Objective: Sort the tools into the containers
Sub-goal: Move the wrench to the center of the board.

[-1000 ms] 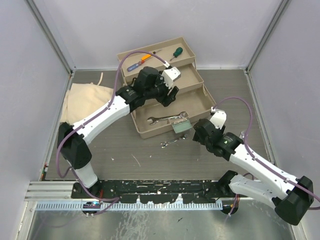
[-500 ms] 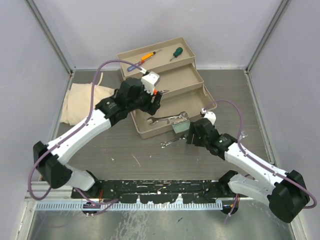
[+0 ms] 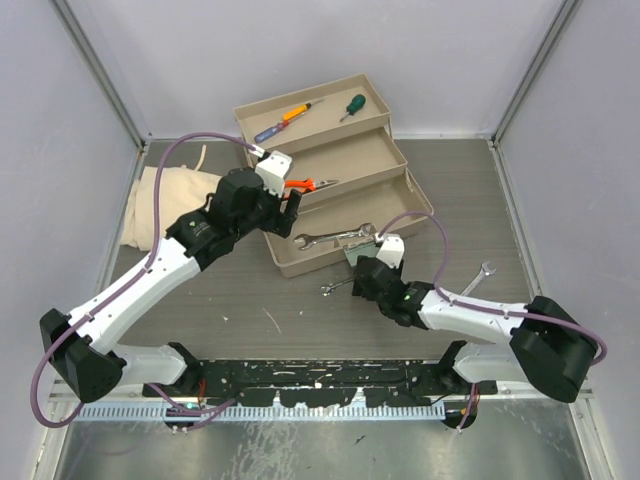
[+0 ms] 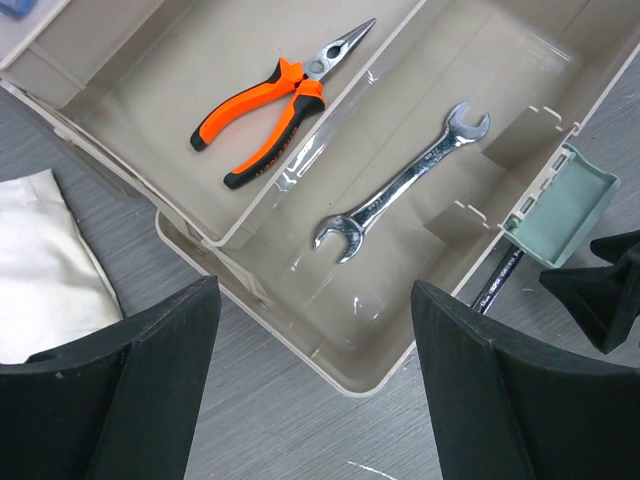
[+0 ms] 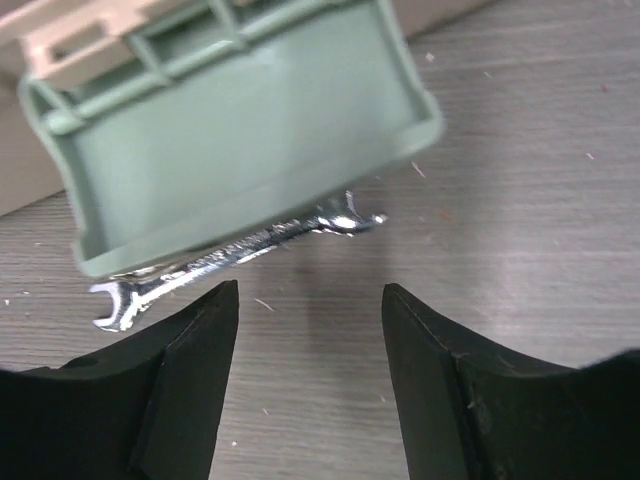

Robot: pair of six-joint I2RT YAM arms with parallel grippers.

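The right claw (image 5: 310, 300), jaws apart, hovers over a small wrench (image 5: 240, 250) lying on the table (image 5: 520, 200) partly under the green latch (image 5: 230, 140). Closing here could snag the latch or skid the wrench away. The left claw (image 4: 315, 290) hangs spread and empty above the toolbox (image 4: 250, 300).
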